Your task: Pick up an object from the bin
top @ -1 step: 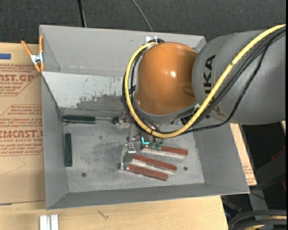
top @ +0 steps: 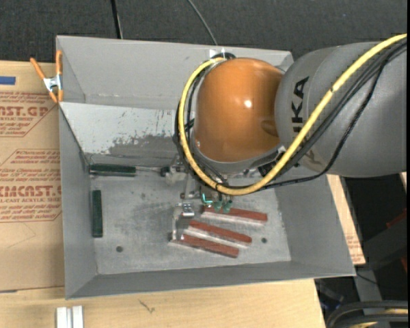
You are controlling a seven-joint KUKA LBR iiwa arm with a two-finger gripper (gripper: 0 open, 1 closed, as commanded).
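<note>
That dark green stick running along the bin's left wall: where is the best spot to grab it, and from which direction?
Probably at the middle of the dark green stick, coming straight down from above and pinching across its narrow width. It lies flat, long and thin, beside the left wall, with no other thing touching it.

Open bin floor [top: 140, 217] runs through the middle and front-left. A dark green bar [top: 113, 171] lies along the back wall, and a second green bar [top: 96, 214] lies near the left wall. Three reddish-brown bars [top: 222, 232] crowd the right-centre, close under the arm's orange cover [top: 236, 108].
</note>
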